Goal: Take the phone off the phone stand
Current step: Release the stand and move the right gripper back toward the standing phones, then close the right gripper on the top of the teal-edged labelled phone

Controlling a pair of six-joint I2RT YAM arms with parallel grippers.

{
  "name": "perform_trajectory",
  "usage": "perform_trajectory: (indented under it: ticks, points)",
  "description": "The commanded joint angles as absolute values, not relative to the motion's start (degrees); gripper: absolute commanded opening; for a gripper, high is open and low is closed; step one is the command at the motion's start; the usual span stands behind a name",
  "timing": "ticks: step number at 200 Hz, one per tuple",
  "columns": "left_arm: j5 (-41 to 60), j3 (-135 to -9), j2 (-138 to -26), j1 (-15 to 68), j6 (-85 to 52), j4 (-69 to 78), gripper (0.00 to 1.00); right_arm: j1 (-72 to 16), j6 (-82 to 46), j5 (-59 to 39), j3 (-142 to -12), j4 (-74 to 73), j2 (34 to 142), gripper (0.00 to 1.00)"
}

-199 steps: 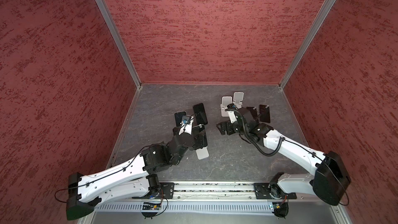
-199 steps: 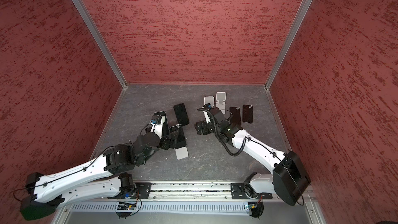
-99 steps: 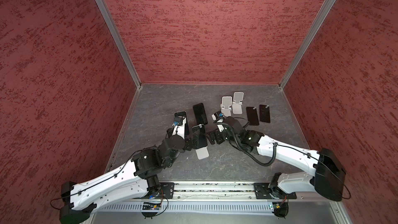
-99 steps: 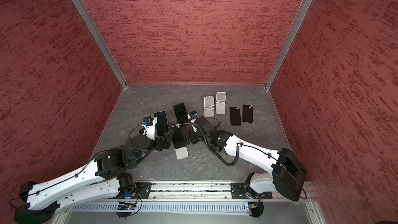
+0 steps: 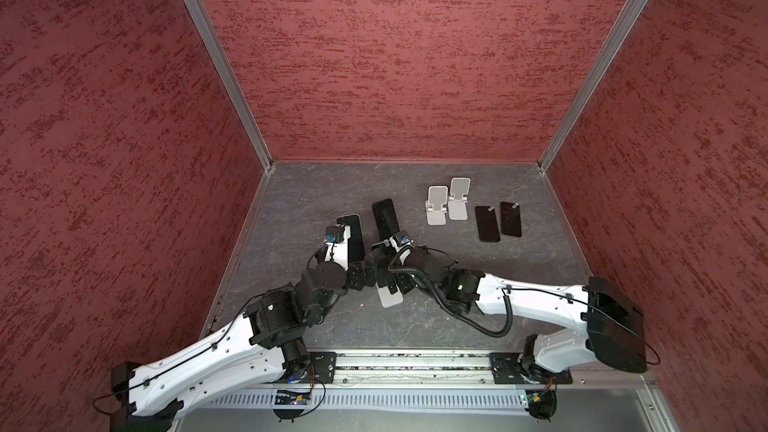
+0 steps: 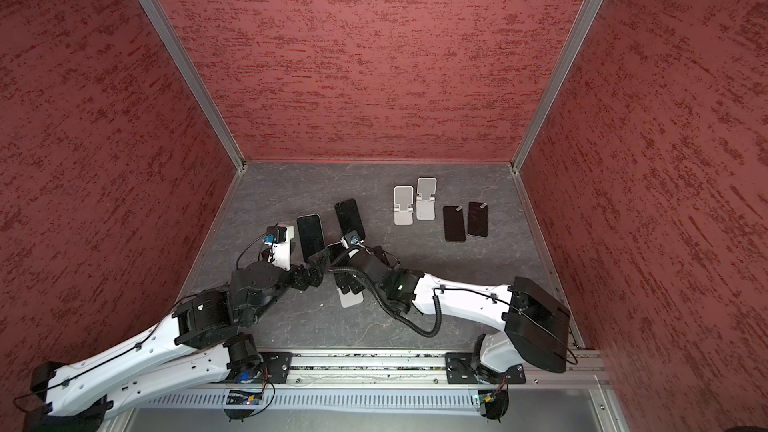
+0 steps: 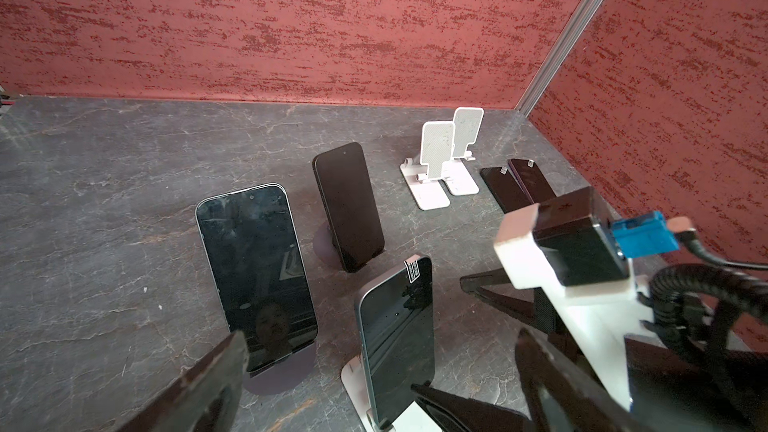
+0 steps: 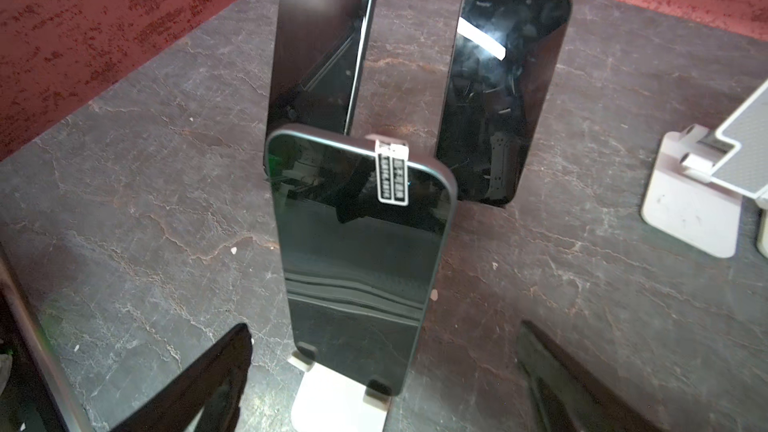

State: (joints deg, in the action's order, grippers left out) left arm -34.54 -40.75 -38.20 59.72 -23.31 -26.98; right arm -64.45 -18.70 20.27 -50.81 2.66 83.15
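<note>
Flanking the labelled phone (image 8: 361, 251) on its white phone stand (image 8: 340, 407), right pincer (image 8: 384, 342) gapes wide, clear of it; left pincer (image 7: 380, 351), at nine o'clock, equally wide.

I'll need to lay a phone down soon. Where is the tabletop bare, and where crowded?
Bare: the grey marbled tabletop along the red back wall, and the patch between the two flat black phones and the right arm. Crowded: centre-left, where three dark phones lean on stands and the open left gripper and right gripper flank the nearest.
</note>
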Motion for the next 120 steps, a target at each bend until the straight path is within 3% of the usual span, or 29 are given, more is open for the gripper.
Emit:
perform_trajectory:
  ticks: [1, 120]
  points:
    - [-33.7, -40.9, -38.7, 59.4, -23.1, -26.5, 1.00, -65.3, -19.6, 24.0, -49.8, -2.8, 84.4, 0.99]
    - [-31.7, -40.5, -38.5, 58.6, -22.9, -25.3, 1.00, -66.8, -23.6, 23.9, -50.8, -7.5, 89.7, 0.99]
